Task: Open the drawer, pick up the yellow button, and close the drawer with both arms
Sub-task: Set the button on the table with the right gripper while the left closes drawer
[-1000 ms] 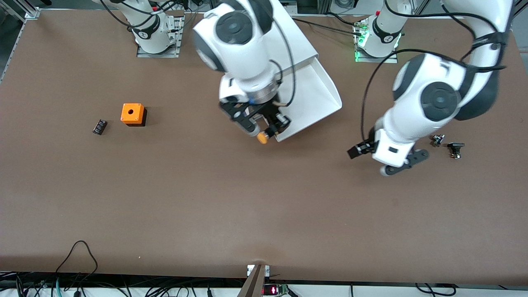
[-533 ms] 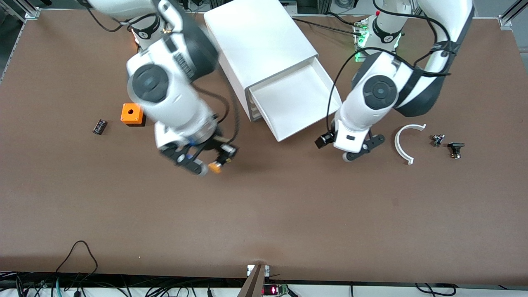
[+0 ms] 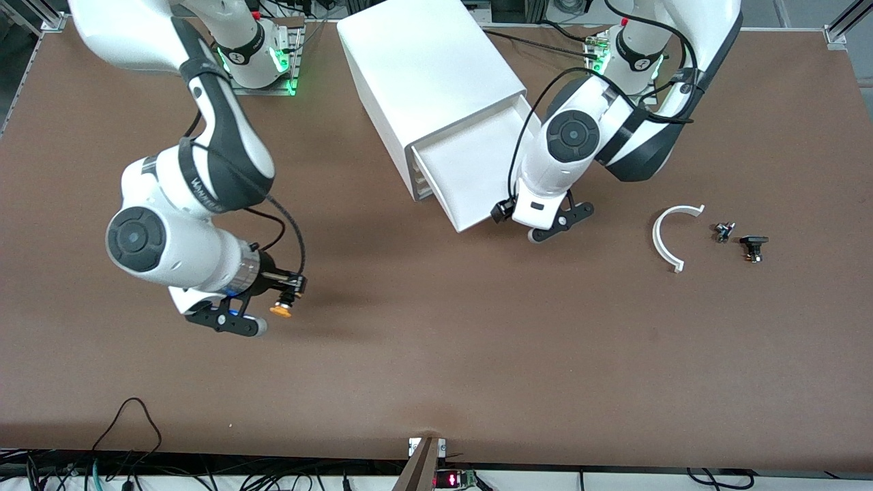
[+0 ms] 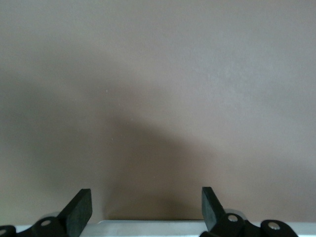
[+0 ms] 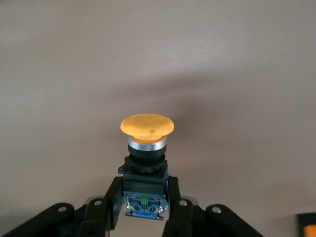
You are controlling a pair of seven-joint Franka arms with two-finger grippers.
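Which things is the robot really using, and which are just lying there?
Using: drawer, pulled out of cabinet; button, held by right gripper over table; open left gripper at the drawer's front.

Lying about: orange cube, white curved piece, small black parts.

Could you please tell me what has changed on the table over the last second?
The right gripper, shut on the button, carried it from the open drawer out over bare table toward the right arm's end. The left gripper, open, swung in to the drawer's front edge, uncovering a white curved piece. The cabinet and drawer stayed put.
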